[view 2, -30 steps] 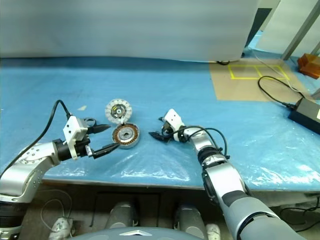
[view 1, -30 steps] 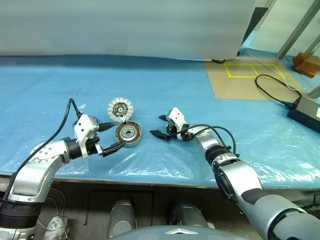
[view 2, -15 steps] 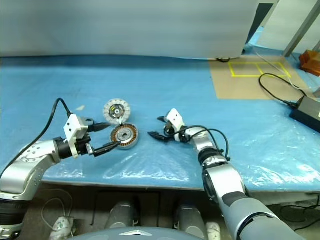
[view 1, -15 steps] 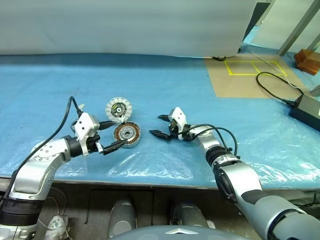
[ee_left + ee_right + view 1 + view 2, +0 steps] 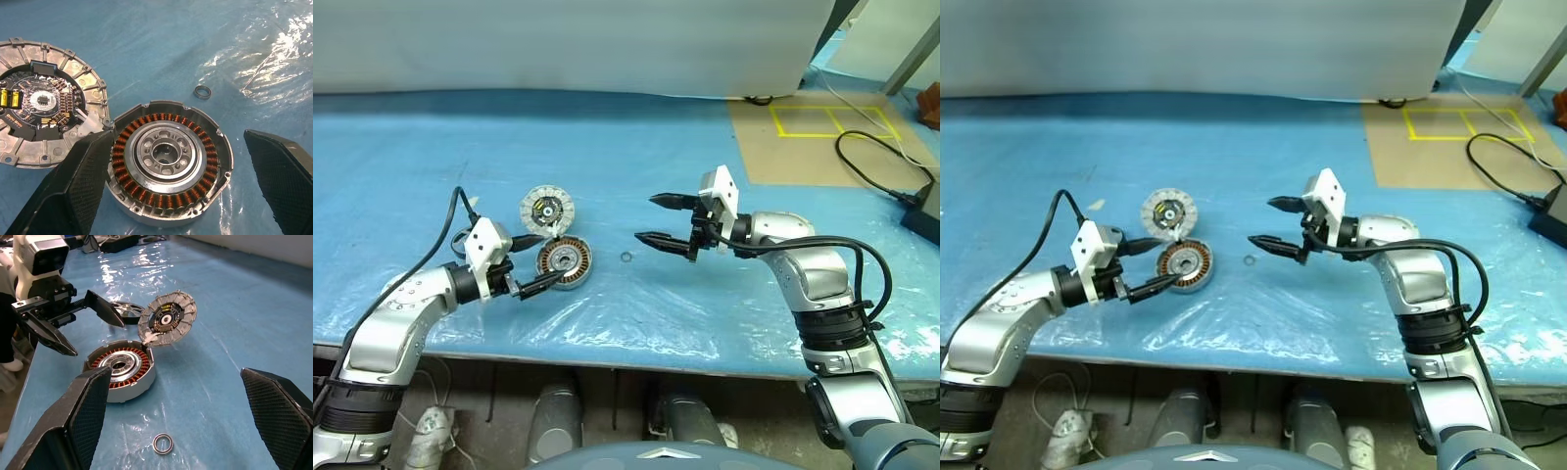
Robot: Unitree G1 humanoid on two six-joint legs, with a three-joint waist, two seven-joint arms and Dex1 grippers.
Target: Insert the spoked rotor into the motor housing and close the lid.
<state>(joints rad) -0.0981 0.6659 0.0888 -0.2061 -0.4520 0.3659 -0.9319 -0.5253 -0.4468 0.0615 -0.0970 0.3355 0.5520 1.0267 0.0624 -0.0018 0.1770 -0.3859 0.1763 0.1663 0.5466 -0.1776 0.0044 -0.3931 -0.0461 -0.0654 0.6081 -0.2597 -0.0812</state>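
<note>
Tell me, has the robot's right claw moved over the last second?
Yes. The right gripper has lifted and drawn away from the motor housing toward the robot's right; a small ring on the blue sheet now lies between them. Its jaws are open.

No text, label, brand or number can be read anywhere. The circuit board inside the open round lid carries small parts with markings too fine to make out. On the brown mat at the far right of the blue table cover there is a sign of sorts: yellow tape laid as two joined rectangles, with no writing in or beside them
</note>
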